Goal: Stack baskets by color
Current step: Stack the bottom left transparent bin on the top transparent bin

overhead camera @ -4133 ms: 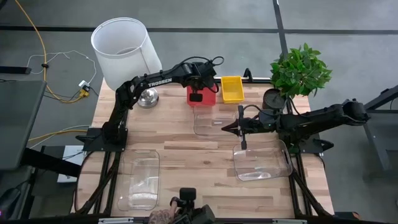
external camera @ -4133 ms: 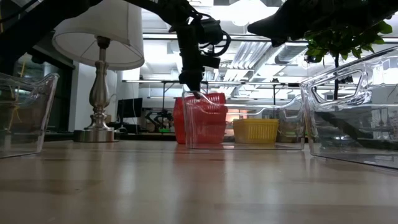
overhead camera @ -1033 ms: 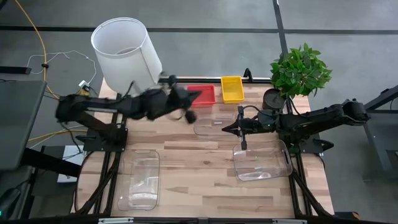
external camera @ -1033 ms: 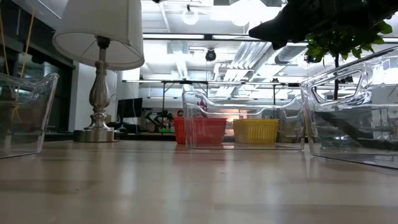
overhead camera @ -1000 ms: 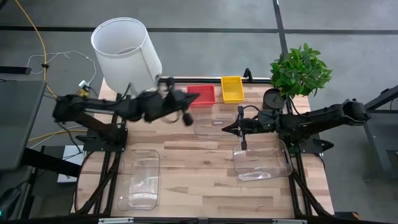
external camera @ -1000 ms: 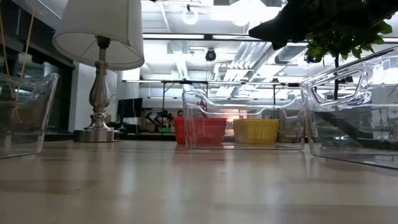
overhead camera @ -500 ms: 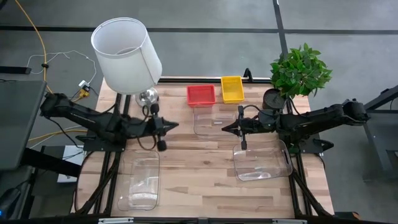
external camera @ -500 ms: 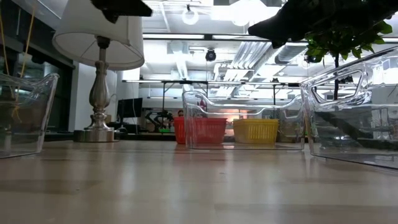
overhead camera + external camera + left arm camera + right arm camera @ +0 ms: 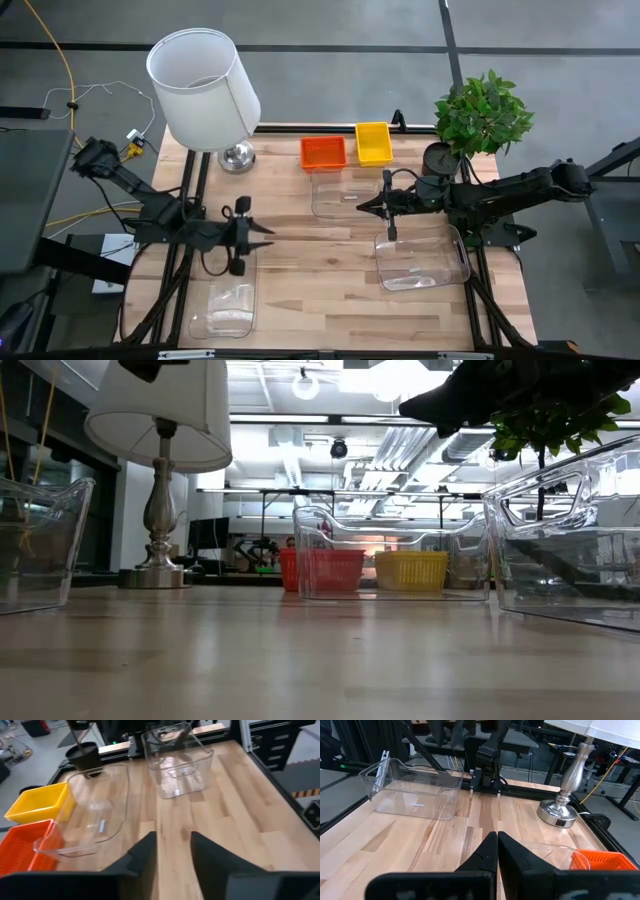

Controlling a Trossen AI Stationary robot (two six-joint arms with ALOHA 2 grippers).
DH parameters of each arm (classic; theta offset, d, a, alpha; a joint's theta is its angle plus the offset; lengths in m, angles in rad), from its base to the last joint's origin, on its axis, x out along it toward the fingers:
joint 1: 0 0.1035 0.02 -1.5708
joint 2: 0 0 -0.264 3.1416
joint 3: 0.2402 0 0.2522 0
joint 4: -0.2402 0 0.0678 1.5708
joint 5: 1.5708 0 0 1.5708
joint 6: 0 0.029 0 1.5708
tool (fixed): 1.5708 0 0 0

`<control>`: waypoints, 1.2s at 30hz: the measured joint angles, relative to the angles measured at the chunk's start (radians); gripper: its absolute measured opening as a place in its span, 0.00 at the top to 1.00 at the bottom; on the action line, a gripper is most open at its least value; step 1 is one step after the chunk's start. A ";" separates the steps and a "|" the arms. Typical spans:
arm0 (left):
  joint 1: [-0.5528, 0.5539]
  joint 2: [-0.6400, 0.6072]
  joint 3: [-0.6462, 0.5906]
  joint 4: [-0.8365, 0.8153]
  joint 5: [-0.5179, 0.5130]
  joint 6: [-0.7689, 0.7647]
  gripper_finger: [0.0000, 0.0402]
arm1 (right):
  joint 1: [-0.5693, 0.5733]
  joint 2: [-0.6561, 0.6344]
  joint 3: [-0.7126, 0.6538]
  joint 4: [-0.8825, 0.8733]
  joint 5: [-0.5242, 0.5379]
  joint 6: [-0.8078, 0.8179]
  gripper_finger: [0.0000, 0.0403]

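Along your table's (image 9: 330, 262) far edge the red-orange baskets sit stacked beside the yellow basket (image 9: 374, 143); left gripper (image 9: 240, 235) fingers part-open, right gripper (image 9: 388, 207) pinched shut, both empty, risk clipping clear tubs (image 9: 338, 194).

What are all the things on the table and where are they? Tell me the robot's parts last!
Red-orange baskets: one stack, back edge of the table, middle.
Yellow basket: one, right beside the red-orange baskets.
Clear tubs: three; one just in front of the baskets, one front right, one front left.
Lamp: one, white shade, silver base, back left corner.
Potted plant: one, green leaves, dark pot, back right corner.
Table: one, light wood.
Left hand: black, open, empty, above the front left tub's back end.
Right hand: black, shut, empty, over the middle tub's right edge.
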 joint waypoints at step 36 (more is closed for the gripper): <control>-0.093 0.466 0.385 -1.080 0.378 -0.617 0.44 | 0.000 0.000 0.000 -0.014 0.000 0.026 1.00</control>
